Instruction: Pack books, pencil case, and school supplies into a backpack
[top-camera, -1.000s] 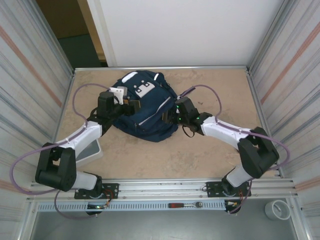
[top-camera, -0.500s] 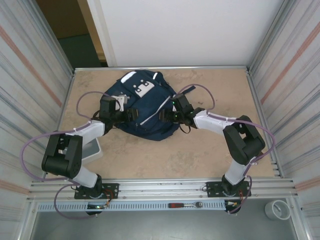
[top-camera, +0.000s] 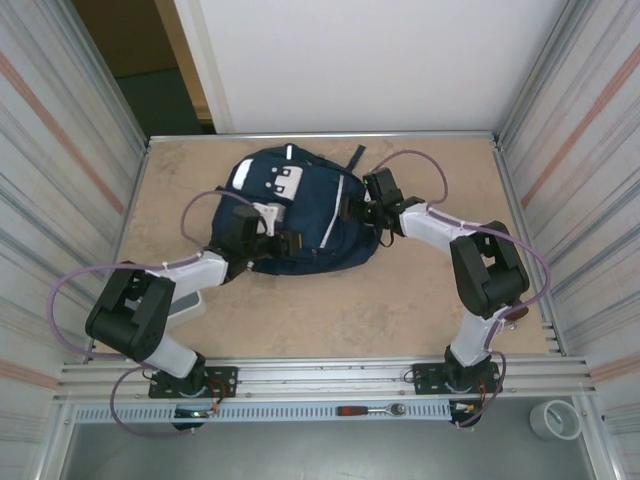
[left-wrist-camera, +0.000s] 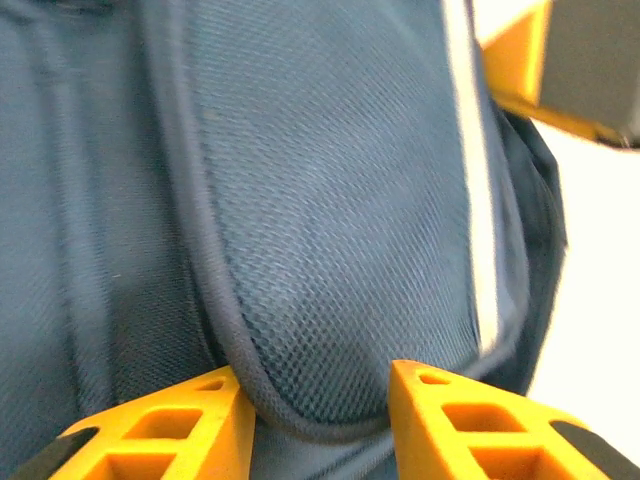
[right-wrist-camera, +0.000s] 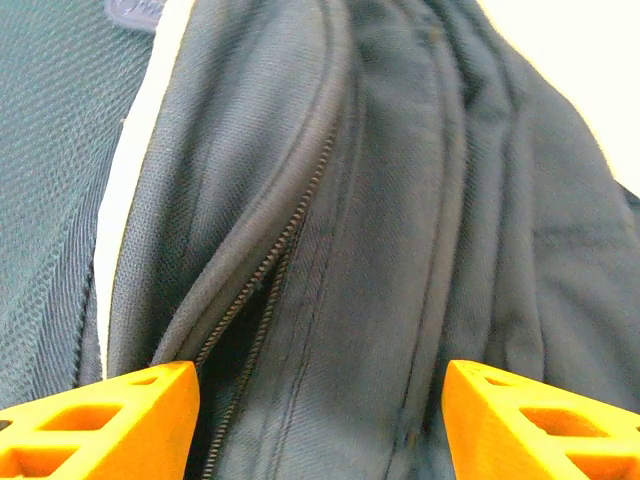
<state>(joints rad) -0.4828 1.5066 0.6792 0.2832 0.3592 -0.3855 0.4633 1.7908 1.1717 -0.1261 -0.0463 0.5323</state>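
Note:
The navy backpack lies flat at the back middle of the table, white patches up. My left gripper is at its near left edge. In the left wrist view the left gripper is shut on a piped fold of the backpack's mesh, beside the white stripe. My right gripper grips the bag's right side. Seen from its wrist, the right gripper holds bunched fabric with its jaws wide, and a part-open zipper runs by the left finger. Books, pencil case and school supplies are hidden.
A white tub sits at the near left, partly under my left arm. Corrugated metal walls close both sides. A ratchet tool and a tape roll lie below the front rail. Bare tabletop stretches in front of the backpack.
The left gripper closed onto the backpack's edge. The backpack shifted away and to the right and turned, with both grippers moving along with it.

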